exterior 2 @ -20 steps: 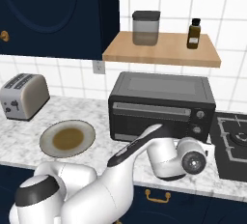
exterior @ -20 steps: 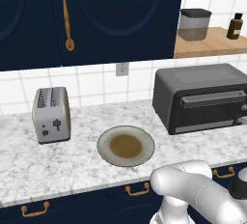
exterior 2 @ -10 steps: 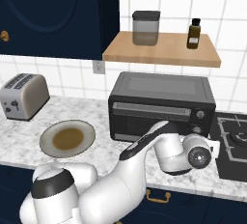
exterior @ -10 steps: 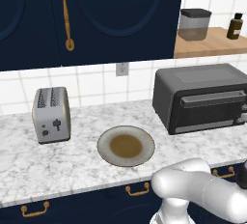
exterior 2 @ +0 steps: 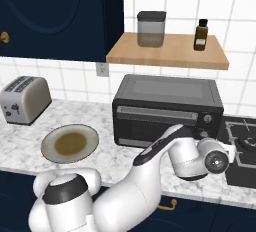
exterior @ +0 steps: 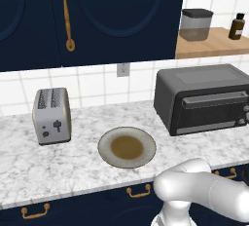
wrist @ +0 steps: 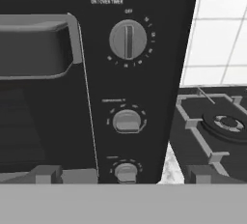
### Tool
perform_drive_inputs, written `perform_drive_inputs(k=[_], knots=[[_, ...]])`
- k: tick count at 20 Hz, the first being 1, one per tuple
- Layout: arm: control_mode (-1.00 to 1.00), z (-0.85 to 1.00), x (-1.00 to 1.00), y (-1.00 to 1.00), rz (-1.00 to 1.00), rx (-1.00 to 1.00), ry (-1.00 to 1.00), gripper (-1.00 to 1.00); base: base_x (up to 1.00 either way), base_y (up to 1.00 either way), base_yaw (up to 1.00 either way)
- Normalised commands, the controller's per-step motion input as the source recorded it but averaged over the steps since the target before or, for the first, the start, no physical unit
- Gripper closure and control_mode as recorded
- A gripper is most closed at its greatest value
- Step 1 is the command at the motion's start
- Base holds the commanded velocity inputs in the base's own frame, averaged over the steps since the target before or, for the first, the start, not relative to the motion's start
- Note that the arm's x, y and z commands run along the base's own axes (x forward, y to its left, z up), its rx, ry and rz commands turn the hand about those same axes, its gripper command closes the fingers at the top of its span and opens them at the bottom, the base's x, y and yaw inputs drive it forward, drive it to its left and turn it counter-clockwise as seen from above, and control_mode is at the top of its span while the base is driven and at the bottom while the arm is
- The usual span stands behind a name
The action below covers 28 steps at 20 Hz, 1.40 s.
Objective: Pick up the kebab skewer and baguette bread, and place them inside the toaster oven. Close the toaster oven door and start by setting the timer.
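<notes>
The robot's dark two-finger gripper [wrist: 123,174] was spread wide, close in front of the big dark grey toaster oven's [exterior 2: 167,110] round timer knob [wrist: 128,40]. Its windowed door [exterior 2: 157,125] was shut.

Arm [exterior 2: 150,176] reaching forward-right, low; gripper [wrist: 125,175] fingertips apart.

On the control panel of the toaster oven [wrist: 140,49], small pale letters stand above the top knob [wrist: 128,40]. They seem to read "ON / OVEN TIMER", but they are blurred, so this reading is not sure. Just above the knob, at its top, the word "OFF" can be read. Small marks run around this knob; they are too small to read as numbers. The middle knob [wrist: 126,121] and the lowest knob [wrist: 126,171] each have a short label above, both unreadable.
</notes>
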Motion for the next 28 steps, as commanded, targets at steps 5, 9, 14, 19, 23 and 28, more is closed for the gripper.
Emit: perform_drive_inputs(k=[5,9,14,19,23,28], knots=[[-1.00,0.04,0.00,-0.09,0.00,0.15,0.00,-1.00,0.00,0.00,0.00],[-1.00,0.00,0.01,-0.16,0.01,0.32,-0.07,-1.00,0.00,0.00,0.00],[-1.00,0.09,0.00,-0.04,0.00,0.14,-0.22,-1.00,0.00,0.00,0.00],[-1.00,0.16,0.04,0.00,0.00,0.04,-0.07,-1.00,0.00,0.00,0.00],[-1.00,0.22,0.21,0.00,0.00,0.02,0.00,-1.00,0.00,0.00,0.00],[-1.00,0.24,0.17,0.02,0.00,0.00,0.00,-1.00,0.00,0.00,0.00]])
